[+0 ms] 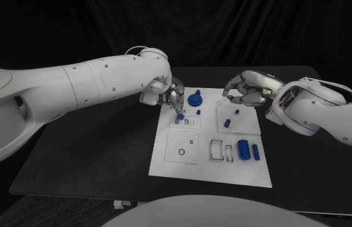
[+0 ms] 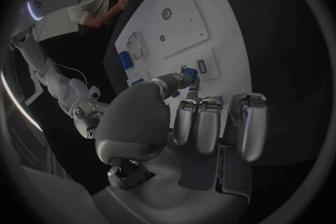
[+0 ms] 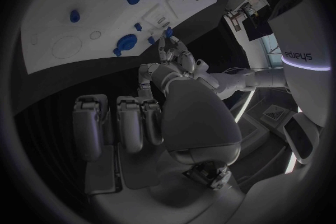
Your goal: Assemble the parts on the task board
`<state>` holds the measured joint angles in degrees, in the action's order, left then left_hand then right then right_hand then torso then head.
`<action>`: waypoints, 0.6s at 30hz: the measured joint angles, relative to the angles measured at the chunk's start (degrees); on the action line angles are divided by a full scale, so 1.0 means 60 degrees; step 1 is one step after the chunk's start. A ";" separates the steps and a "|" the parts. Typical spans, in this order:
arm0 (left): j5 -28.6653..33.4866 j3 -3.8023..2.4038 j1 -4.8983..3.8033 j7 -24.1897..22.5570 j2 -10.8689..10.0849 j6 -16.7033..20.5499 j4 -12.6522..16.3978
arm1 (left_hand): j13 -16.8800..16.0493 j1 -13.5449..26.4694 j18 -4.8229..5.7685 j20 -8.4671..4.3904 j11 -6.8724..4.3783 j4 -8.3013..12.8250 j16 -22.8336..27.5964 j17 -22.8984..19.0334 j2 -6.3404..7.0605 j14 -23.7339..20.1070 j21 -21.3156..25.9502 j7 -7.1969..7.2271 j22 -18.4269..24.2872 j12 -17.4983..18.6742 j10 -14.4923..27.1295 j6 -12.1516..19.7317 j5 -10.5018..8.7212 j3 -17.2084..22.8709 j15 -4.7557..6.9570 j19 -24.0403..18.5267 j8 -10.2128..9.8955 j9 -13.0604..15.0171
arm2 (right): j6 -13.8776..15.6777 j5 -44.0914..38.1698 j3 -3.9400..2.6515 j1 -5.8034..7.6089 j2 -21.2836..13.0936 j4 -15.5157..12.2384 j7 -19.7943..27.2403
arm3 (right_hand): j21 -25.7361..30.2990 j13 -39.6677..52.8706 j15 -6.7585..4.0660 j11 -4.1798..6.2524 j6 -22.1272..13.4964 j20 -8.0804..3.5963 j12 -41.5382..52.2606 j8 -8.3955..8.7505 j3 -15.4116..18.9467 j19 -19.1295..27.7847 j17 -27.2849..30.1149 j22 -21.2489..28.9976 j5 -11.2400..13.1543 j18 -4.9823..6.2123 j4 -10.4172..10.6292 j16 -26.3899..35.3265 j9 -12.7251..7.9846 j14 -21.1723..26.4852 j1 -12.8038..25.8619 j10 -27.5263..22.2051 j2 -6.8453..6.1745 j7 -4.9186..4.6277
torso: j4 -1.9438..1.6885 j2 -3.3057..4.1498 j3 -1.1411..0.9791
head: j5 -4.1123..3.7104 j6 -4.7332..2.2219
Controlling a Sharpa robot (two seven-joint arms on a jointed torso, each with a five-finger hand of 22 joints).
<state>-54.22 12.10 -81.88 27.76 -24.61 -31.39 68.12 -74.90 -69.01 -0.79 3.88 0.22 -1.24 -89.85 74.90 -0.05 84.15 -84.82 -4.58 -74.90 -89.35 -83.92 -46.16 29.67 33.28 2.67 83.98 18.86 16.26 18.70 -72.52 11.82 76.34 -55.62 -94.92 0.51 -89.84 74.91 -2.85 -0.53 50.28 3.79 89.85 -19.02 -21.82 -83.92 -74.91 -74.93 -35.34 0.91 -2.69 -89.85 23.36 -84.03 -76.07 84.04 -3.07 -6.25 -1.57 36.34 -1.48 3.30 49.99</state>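
The left hand (image 1: 167, 95) is pinching a small blue part (image 1: 179, 116) between thumb and finger, holding it over the upper-left panel of the task board (image 1: 209, 168) — apparently the seating step. Next it calls for lining the part up with its slot and pressing. The right hand (image 1: 245, 92) is hovering over the board's far side, fingers curled on nothing. Several other blue parts are resting on the board.
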 measured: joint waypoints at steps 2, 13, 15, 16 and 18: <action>0.0000 -0.0001 -0.0008 0.0099 0.0016 -0.0108 -0.0012 | 0.0000 0.0000 0.0000 0.0000 0.0000 0.0000 0.0000 0.0000 0.0000 0.0000 0.0015 -0.0003 0.0000 0.0038 0.0000 -0.0003 -0.0040 0.0000 0.0000 0.0000 0.0000 0.0000 | -0.0029 0.0001 0.0000 -0.0010 0.0000 0.0000 -0.0010 | 0.0000 0.0000 0.0000 0.0000 0.0000 0.0000 0.0000 0.0000 0.0000 0.0000 0.0000 -0.0002 0.0105 -0.0001 0.0000 0.0000 0.0000 0.0000 0.0000 0.0000 0.0000 0.0000 | 0.0010 0.0001 0.0000 | 0.0006 0.0000; 0.0001 0.0001 -0.0018 0.0279 -0.0001 -0.0298 -0.0022 | 0.0000 0.0173 0.0000 0.0000 0.0001 0.0077 0.0000 0.0000 -0.0046 0.0000 0.0053 -0.0096 0.0000 0.0092 0.0000 -0.0107 -0.0455 -0.0026 0.0000 0.0000 0.0001 0.0000 | -0.0159 0.0005 0.0001 -0.0063 -0.0001 0.0001 -0.0061 | 0.0000 0.0000 0.0000 0.0000 0.0000 0.0000 0.0000 0.0039 0.0000 0.0000 0.0000 -0.0001 0.0286 0.0000 0.0000 0.0000 -0.0011 0.0000 0.0000 0.0000 0.0000 0.0000 | 0.0029 0.0021 0.0005 | -0.0001 -0.0001; 0.0001 0.0001 -0.0020 0.0286 -0.0001 -0.0297 -0.0024 | 0.0000 0.0250 -0.0001 0.0000 0.0001 0.0103 0.0000 0.0000 -0.0123 0.0000 0.0102 -0.0093 0.0000 0.0141 0.0000 -0.0128 -0.0744 -0.0053 0.0000 0.0000 0.0001 0.0001 | -0.0184 0.0005 0.0001 -0.0083 0.0010 0.0011 -0.0068 | 0.0000 0.0000 0.0000 0.0000 -0.0063 0.0000 0.0000 0.0039 0.0000 0.0000 0.0000 -0.0001 0.0347 0.0000 0.0000 0.0000 -0.0013 0.0000 0.0000 0.0000 0.0000 -0.0006 | 0.0029 0.0021 0.0006 | 0.0007 -0.0001; 0.0001 0.0001 -0.0022 0.0289 -0.0001 -0.0296 -0.0026 | 0.0000 0.0257 -0.0001 0.0000 0.0001 0.0103 0.0000 0.0000 -0.0131 0.0000 0.0102 -0.0093 0.0000 0.0187 0.0000 -0.0129 -0.0792 -0.0053 -0.0001 0.0000 0.0001 0.0001 | -0.0195 0.0005 0.0001 -0.0093 0.0017 0.0014 -0.0071 | 0.0000 0.0000 0.0000 0.0000 -0.0070 0.0000 0.0000 0.0039 0.0000 0.0000 0.0000 -0.0001 0.0359 0.0000 0.0000 0.0000 -0.0021 0.0000 0.0000 0.0000 0.0000 0.0001 | 0.0030 0.0022 0.0011 | 0.0012 -0.0001; 0.0001 0.0001 -0.0023 0.0301 0.0001 -0.0296 -0.0029 | 0.0000 0.0264 -0.0001 0.0001 0.0001 0.0102 0.0000 0.0000 -0.0136 0.0000 0.0102 -0.0094 0.0000 0.0222 0.0000 -0.0130 -0.0792 -0.0054 -0.0001 0.0000 0.0001 0.0001 | -0.0222 0.0005 0.0001 -0.0112 0.0033 0.0019 -0.0078 | 0.0000 0.0000 0.0000 0.0000 -0.0070 0.0000 0.0000 0.0039 0.0000 0.0000 0.0000 0.0000 0.0359 0.0000 0.0000 0.0000 -0.0021 0.0000 0.0000 0.0000 0.0000 0.0001 | 0.0031 0.0023 0.0018 | 0.0028 -0.0001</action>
<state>-54.21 12.10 -82.02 29.57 -24.60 -33.16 67.95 -74.90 -67.43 -0.80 3.88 0.22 -0.63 -89.85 74.90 -0.87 84.15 -84.20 -5.14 -74.90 -88.02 -83.93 -46.94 24.92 32.96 2.67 83.98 18.87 16.26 17.37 -72.48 11.82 75.66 -55.42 -94.80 0.04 -89.84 74.91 -2.85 -0.53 49.86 3.79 89.85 -18.78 -21.82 -83.92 -74.90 -74.94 -33.18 0.91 -2.69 -89.85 23.24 -84.03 -76.07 84.04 -3.07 -6.24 -1.38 36.47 -1.37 3.47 49.98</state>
